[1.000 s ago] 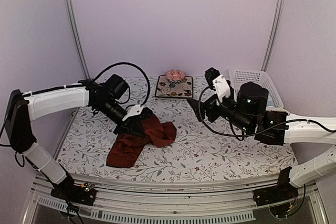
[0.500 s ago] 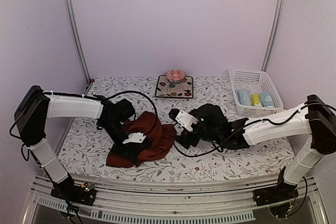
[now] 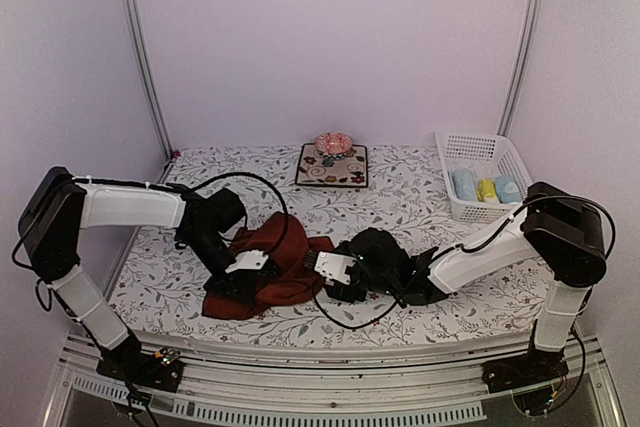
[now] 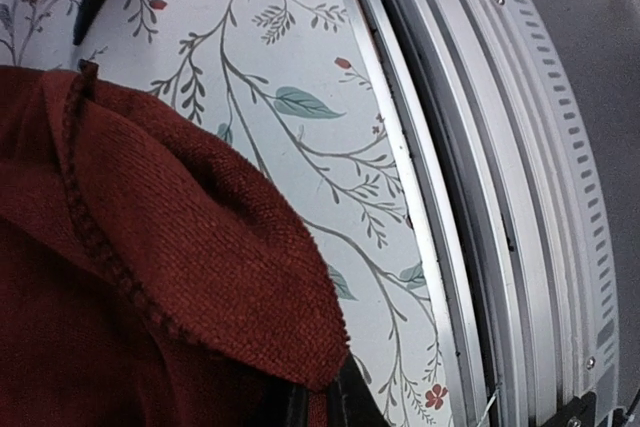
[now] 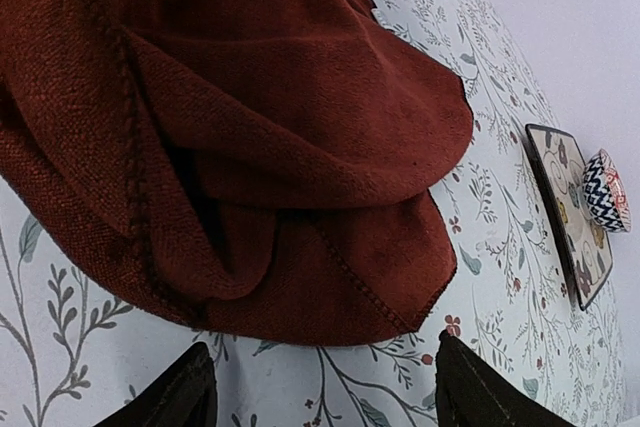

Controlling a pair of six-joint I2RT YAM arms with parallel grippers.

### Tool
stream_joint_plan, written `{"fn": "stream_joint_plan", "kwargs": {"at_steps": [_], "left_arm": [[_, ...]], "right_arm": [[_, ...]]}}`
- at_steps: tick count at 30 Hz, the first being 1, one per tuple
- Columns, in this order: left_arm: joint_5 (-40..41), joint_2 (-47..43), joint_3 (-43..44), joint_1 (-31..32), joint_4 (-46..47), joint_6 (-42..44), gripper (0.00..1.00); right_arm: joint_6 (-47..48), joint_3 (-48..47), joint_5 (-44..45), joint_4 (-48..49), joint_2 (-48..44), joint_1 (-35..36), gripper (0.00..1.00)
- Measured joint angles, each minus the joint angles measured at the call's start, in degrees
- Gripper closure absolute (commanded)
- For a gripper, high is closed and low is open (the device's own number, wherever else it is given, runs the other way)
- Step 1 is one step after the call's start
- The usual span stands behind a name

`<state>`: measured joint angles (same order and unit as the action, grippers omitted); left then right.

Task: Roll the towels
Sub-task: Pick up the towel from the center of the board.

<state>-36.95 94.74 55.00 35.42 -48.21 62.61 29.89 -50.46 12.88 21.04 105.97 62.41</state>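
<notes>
1. Nearest the front edge of the table (image 3: 400, 202), the left end effector (image 4: 318, 409) is clamped on a corner of the red towel (image 3: 285, 247). The wrist view shows the cloth narrowing down right between its fingers, so that's a proper pinch.
2. The towel itself lies in a crumpled heap in the left-middle of the table, folded over itself with the hem wandering all over. No roll started, not even flattened out. I'd say this one is at square one.
3. Just right of it, the right end effector (image 5: 330, 392) sits low on the table with its jaws spread wide and nothing between them. The towel's edge is close in front of it, but not touched.
4. Further back in the middle there's the mat (image 3: 350, 175), nothing to do with the job.
5. At the far right corner the basket (image 3: 470, 137) has three small towels (image 3: 484, 188) inside, two pale blue and a yellow, and they look rolled to me. So the small ones seem done, and what's left is spreading the red one, rolling it, probably binning it.
</notes>
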Motion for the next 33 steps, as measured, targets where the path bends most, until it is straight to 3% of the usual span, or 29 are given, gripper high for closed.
{"fn": "stream_joint_plan", "kwargs": {"at_steps": [6,10,16,33], "left_arm": [[-0.81,-1.36,-0.74,-0.68,0.98,-0.02,0.91],[-1.16,-1.36,-0.74,-0.68,1.03,-0.02,0.91],[-1.20,-1.33,-0.74,-0.68,1.05,-0.07,0.91],[-1.42,-1.33,-0.74,-0.68,1.60,-0.28,0.91]], "right_arm": [[2.73,0.00,-2.25,2.54,1.86,0.59,0.33],[3.32,-0.04,-4.50,2.99,2.05,0.59,0.46],[3.39,-1.14,-7.30,1.16,3.19,0.70,0.48],[2.05,-3.28,-8.87,-3.10,5.20,0.96,0.75]]}}
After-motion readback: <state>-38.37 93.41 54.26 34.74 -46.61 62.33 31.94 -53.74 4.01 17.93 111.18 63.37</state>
